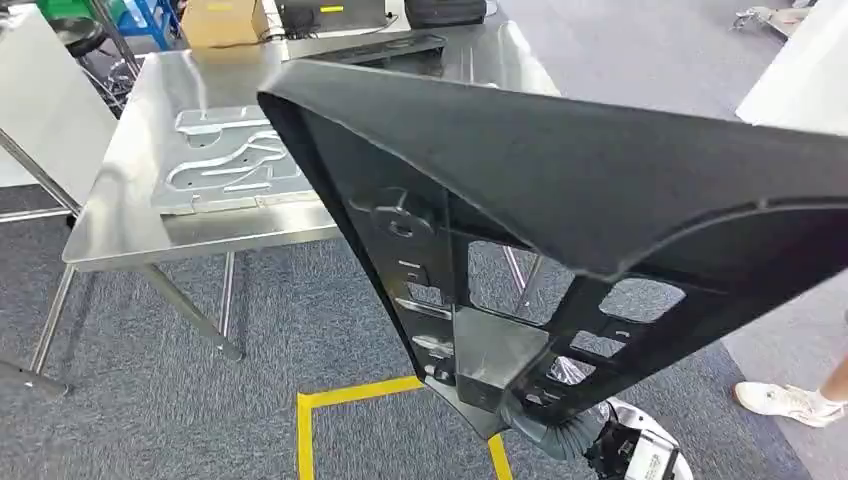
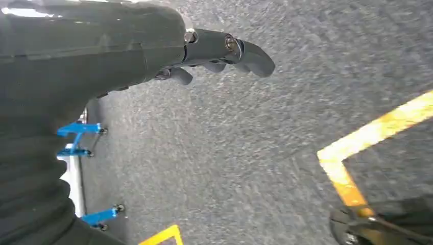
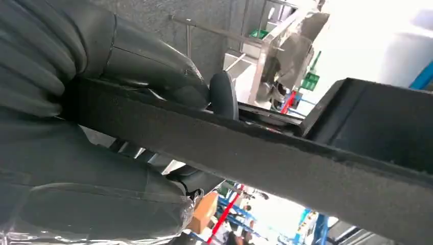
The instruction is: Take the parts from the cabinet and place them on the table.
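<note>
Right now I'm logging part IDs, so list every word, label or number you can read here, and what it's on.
None can be read.
White label on the robot's body under the black plastic part: dark print, too small and blurred.
Cardboard box beyond the steel table: a pale patch, no legible text.
Black plastic part, metal plate, yellow floor tape: no markings visible.

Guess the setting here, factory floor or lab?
Likely a workshop or factory test area: a stainless steel table bearing a stamped metal part, yellow floor tape marking a station on grey carpet, and the right hand gripping a large black plastic panel.
</note>
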`<state>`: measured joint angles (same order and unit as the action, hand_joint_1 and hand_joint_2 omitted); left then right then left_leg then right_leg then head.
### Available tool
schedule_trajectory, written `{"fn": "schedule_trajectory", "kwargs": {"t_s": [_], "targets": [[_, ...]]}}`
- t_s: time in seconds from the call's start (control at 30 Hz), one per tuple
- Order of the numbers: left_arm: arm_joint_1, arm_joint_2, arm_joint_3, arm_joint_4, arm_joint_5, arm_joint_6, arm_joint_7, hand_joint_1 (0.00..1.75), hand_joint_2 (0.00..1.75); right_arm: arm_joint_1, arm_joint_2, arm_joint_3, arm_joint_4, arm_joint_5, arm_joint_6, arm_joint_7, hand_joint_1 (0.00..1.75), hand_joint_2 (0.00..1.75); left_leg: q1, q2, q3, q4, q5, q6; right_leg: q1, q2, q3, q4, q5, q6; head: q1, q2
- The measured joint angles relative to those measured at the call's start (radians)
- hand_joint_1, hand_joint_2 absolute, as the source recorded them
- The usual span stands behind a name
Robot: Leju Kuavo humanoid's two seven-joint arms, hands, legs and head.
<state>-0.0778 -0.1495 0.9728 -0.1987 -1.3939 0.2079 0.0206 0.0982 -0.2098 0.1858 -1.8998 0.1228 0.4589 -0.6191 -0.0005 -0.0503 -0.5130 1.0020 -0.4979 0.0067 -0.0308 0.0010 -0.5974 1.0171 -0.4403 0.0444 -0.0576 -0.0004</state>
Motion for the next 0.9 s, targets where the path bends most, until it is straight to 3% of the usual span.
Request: {"fn": "schedule_trajectory", "kwargs": {"t_s": [0.13, 0.17, 0.2, 0.27, 0.3, 0.33, 0.37, 0.43, 0.47, 0.5, 0.6, 0.63, 0.67, 0.73, 0.8, 0.83, 0.87, 0.9], "targets": [[-0.002, 0.000, 0.000, 0.000, 0.000, -0.002, 0.000, 0.00, 1.75, 0.001, 0.000, 0.000, -0.002, 0.000, -0.001, 0.002, 1.75, 1.75, 0.006, 0.003, 0.014, -0.006, -0.015, -0.023, 0.000, 0.002, 0.006, 0.003, -0.012, -0.034, 0.000, 0.000], [-0.002, 0.000, 0.000, 0.000, 0.000, -0.002, 0.000, 0.00, 1.75, 0.001, 0.000, 0.000, -0.003, 0.003, -0.001, 0.003, 1.75, 1.75, 0.008, 0.018, 0.010, 0.020, -0.023, -0.028, 0.001, -0.002, 0.014, 0.001, -0.015, -0.041, 0.000, 0.000], [-0.003, 0.000, 0.000, 0.000, 0.000, -0.002, 0.000, 0.00, 1.75, 0.001, -0.003, 0.000, -0.003, 0.003, -0.001, 0.004, 1.75, 1.75, 0.008, 0.031, -0.020, 0.080, -0.052, -0.031, 0.002, -0.009, 0.020, 0.000, -0.020, -0.049, 0.000, 0.000], [-0.004, 0.000, 0.000, 0.000, 0.000, -0.003, 0.002, 0.00, 1.75, 0.001, -0.003, 0.000, -0.003, 0.007, -0.002, 0.007, 1.75, 1.75, 0.009, 0.036, -0.122, 0.253, -0.117, -0.037, 0.006, -0.023, 0.030, 0.000, -0.031, -0.056, 0.000, 0.000], [-0.003, 0.000, 0.000, 0.000, 0.000, -0.003, 0.003, 0.00, 1.75, 0.003, -0.003, 0.000, -0.003, 0.008, -0.002, 0.007, 1.75, 1.75, 0.009, 0.037, -0.164, 0.314, -0.127, -0.038, 0.009, -0.030, 0.036, 0.001, -0.037, -0.057, 0.000, 0.000], [-0.001, 0.000, 0.000, 0.000, 0.000, -0.005, 0.003, 0.00, 1.75, 0.004, -0.003, 0.001, -0.003, 0.009, -0.002, 0.008, 1.75, 1.75, 0.009, 0.037, -0.186, 0.330, -0.111, -0.036, 0.011, -0.037, 0.043, 0.001, -0.044, -0.057, 0.000, 0.000], [0.003, 0.000, 0.000, 0.000, 0.000, -0.005, 0.003, 0.00, 1.75, 0.004, -0.003, 0.002, -0.003, 0.009, -0.002, 0.008, 1.75, 1.75, 0.008, 0.039, -0.183, 0.298, -0.073, -0.032, 0.014, -0.045, 0.054, 0.001, -0.051, -0.057, 0.000, 0.000], [0.003, 0.000, 0.000, 0.000, 0.000, -0.006, 0.004, 0.00, 1.75, 0.003, -0.003, 0.002, -0.003, 0.009, -0.002, 0.007, 1.75, 1.75, 0.003, 0.046, -0.122, 0.127, 0.042, -0.015, 0.019, -0.051, 0.080, 0.000, -0.068, -0.052, 0.000, 0.000], [0.004, 0.000, 0.000, 0.000, 0.000, -0.007, 0.004, 0.00, 1.75, 0.002, -0.003, 0.002, -0.003, 0.009, -0.002, 0.007, 1.75, 1.75, -0.002, 0.051, -0.094, 0.053, 0.079, -0.003, 0.019, -0.058, 0.087, -0.001, -0.076, -0.050, 0.000, 0.000], [0.003, 0.003, 0.000, 0.000, 0.000, -0.007, 0.004, 0.00, 1.75, 0.001, -0.003, 0.002, -0.003, 0.007, -0.002, 0.007, 1.75, 1.75, -0.009, 0.059, -0.082, 0.034, 0.060, 0.004, 0.025, -0.062, 0.091, 0.001, -0.083, -0.043, 0.000, 0.000], [0.005, 0.002, 0.000, 0.000, 0.000, -0.007, 0.003, 0.00, 1.75, -0.001, -0.003, 0.002, -0.003, 0.005, -0.002, 0.006, 1.75, 1.75, -0.016, 0.057, -0.082, 0.027, 0.055, 0.012, 0.017, -0.066, 0.096, -0.008, -0.087, -0.029, 0.000, 0.000], [0.004, 0.002, 0.000, 0.000, 0.000, -0.007, 0.003, 0.00, 1.75, -0.004, -0.003, 0.002, -0.003, 0.004, -0.002, 0.006, 1.75, 1.75, -0.011, 0.054, -0.071, 0.010, 0.058, 0.017, 0.024, -0.069, 0.105, -0.014, -0.090, -0.022, 0.000, 0.000], [0.005, 0.001, 0.001, 0.000, 0.000, -0.007, 0.002, 0.00, 1.75, -0.004, -0.003, 0.002, -0.005, 0.004, -0.002, 0.007, 1.75, 1.75, -0.004, 0.050, -0.056, -0.004, 0.065, 0.017, 0.017, -0.050, 0.107, -0.001, -0.093, -0.019, 0.000, 0.000], [0.000, 0.000, 0.001, 0.000, 0.000, -0.007, 0.001, 0.00, 1.75, -0.004, -0.003, -0.001, -0.006, 0.003, -0.002, 0.005, 1.75, 1.75, 0.000, 0.049, -0.045, -0.011, 0.060, 0.029, 0.015, -0.016, 0.046, 0.111, -0.147, -0.017, 0.000, 0.000], [-0.003, 0.000, 0.001, 0.000, -0.001, -0.007, 0.000, 0.00, 1.75, 0.002, -0.003, -0.001, -0.005, 0.003, -0.002, 0.008, 1.75, 1.75, 0.000, 0.043, -0.036, -0.011, 0.048, 0.030, 0.011, -0.008, -0.053, 0.265, -0.192, -0.011, 0.000, 0.000], [-0.003, -0.001, 0.001, 0.000, -0.001, -0.008, 0.000, 0.00, 1.75, 0.004, -0.003, -0.002, -0.005, 0.003, -0.002, 0.008, 1.75, 1.75, 0.000, 0.039, -0.030, -0.010, 0.042, 0.029, 0.008, -0.008, -0.084, 0.296, -0.184, -0.007, 0.000, 0.000], [-0.001, -0.001, 0.001, 0.000, -0.002, -0.007, 0.000, 0.00, 1.75, 0.005, -0.003, -0.002, -0.005, 0.003, -0.002, 0.008, 1.75, 1.75, 0.001, 0.035, -0.020, -0.010, 0.035, 0.027, 0.005, -0.008, -0.089, 0.276, -0.147, -0.004, 0.000, 0.000], [0.001, -0.001, 0.001, 0.000, -0.002, -0.007, 0.000, 0.00, 1.75, 0.006, -0.003, -0.002, -0.005, 0.003, -0.002, 0.008, 1.75, 1.75, 0.002, 0.031, -0.007, -0.009, 0.026, 0.024, 0.002, -0.008, -0.071, 0.213, -0.092, -0.002, 0.000, 0.000]]}}
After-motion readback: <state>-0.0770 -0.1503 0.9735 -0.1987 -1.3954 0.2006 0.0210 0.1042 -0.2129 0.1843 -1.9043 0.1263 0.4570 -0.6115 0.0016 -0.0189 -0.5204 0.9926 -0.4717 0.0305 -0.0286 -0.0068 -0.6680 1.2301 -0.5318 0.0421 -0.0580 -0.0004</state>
